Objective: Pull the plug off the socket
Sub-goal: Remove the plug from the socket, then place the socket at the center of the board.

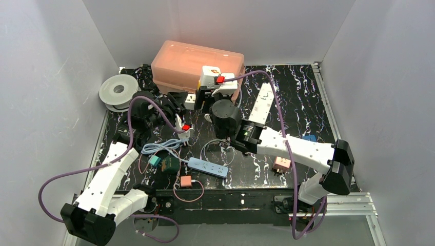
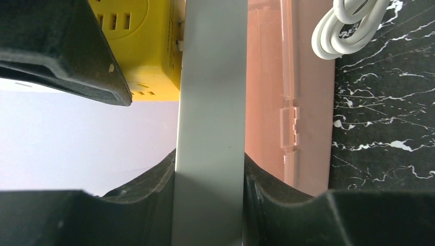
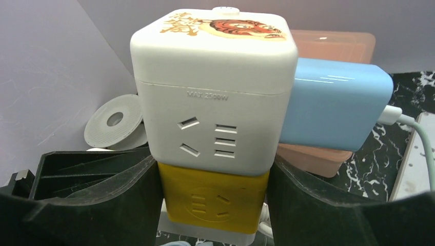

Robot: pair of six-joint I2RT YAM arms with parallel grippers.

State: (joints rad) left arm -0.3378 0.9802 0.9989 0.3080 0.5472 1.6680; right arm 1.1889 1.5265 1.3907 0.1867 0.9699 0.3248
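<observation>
The black white-veined table [image 1: 308, 102] carries a translucent pink plastic box [image 1: 184, 59] at the upper middle of the top view, and the work sits just in front of it. There the right hand [image 3: 213, 174] is clamped on a stacked socket. Its two dark fingers press both sides of the yellow plastic block [image 3: 213, 200], on which sits the white plastic cube socket [image 3: 213, 118] with a tiger print on top.

In the right wrist view the light blue rounded plastic plug [image 3: 333, 102] sticks out of the cube's right-hand face, above and just right of the right finger. Its long axis runs level toward the right edge of the frame, but the pull should, I judge, take the whole stack off the slab in the left hand.

The left hand [image 2: 208, 166] is shut tight on a pale grey flat slab [image 2: 210, 102] just beside the yellow block. What that slab is I cannot tell, but the right hand lies nearer the plug. A thin pale cable [image 3: 410, 125] leaves the plug's far end.
</observation>
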